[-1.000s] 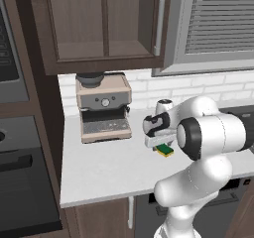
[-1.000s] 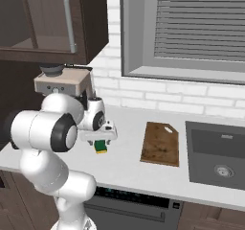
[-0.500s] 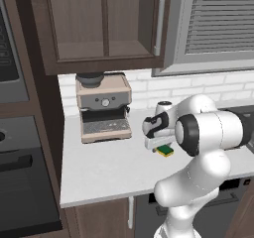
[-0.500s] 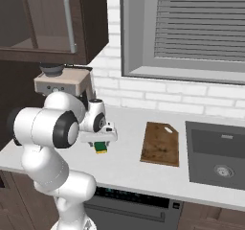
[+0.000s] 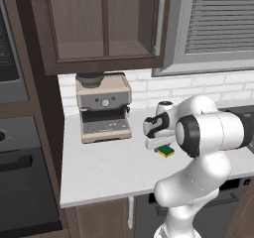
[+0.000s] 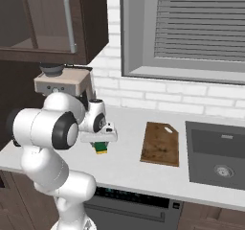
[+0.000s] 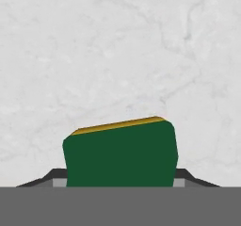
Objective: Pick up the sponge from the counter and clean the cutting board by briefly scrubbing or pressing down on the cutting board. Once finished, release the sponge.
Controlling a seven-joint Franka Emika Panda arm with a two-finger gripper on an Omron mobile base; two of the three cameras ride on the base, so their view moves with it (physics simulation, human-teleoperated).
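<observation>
Right base view: one claw (image 6: 101,144) grasping one sponge (image 6: 101,148); one cutting board (image 6: 161,143).

Item count, all views combined:

- Sponge (image 7: 121,153): one.
- Cutting board (image 6: 161,143): one.
- Counter (image 5: 106,165): one slab.
- Coffee machine (image 5: 102,107): one.
- Sink (image 6: 216,153): one basin, with one drain (image 6: 223,170).
- Wall cabinet (image 5: 104,26): one, with two glass door panels and one vertical bar handle (image 5: 159,22).
- Window blind (image 6: 201,24): one.
- Oven (image 5: 20,182): one, at the left in the left base view.
- Arm (image 5: 204,136): one, carrying one gripper (image 6: 100,145).
</observation>
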